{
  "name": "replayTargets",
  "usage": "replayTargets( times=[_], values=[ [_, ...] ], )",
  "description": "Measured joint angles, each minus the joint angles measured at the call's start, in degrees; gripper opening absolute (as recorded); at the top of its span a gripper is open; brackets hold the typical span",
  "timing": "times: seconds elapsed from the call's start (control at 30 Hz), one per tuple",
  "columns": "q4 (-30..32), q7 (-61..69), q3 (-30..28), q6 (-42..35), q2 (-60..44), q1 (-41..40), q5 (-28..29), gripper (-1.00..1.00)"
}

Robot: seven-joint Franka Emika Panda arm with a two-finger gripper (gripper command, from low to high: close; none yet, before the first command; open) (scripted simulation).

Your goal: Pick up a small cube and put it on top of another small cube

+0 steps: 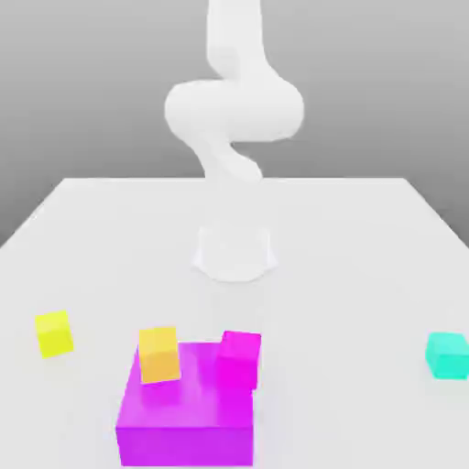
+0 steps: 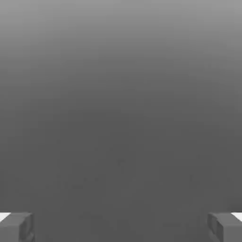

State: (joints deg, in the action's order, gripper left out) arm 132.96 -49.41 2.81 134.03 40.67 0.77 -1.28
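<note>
White table (image 1: 366,238): teal cube (image 1: 447,354) sits at exterior view's right, well apart from magenta cube (image 1: 239,357); gripper (image 2: 121,227) jaws wide open, empty.

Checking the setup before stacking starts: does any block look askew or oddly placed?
Yes: the orange cube and the magenta-pink cube sit on the big purple block, both turned slightly askew. The teal cube and yellow cube rest apart on the table.

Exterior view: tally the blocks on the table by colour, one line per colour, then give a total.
Yellow cube: 1
Orange cube: 1
Magenta-pink cube: 1
Teal cube: 1
Large purple-magenta block: 1
Total: 5
</note>
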Motion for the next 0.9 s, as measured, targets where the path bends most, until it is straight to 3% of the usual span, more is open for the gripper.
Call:
replayTargets(
  times=[0.33, 0.6, 0.77, 0.9],
  values=[
    [4.8, -17.0, 13.8, 9.1, -20.4, 2.9, -1.8, 0.0],
    [8.5, -36.0, 24.2, 16.4, -37.5, 7.1, 4.9, 0.0],
    [10.7, -50.7, 24.3, 20.4, -49.0, 13.9, 12.8, 0.0],
    [10.7, -59.8, 20.3, 24.8, -57.8, 19.9, 19.9, 0.0]
  ],
)
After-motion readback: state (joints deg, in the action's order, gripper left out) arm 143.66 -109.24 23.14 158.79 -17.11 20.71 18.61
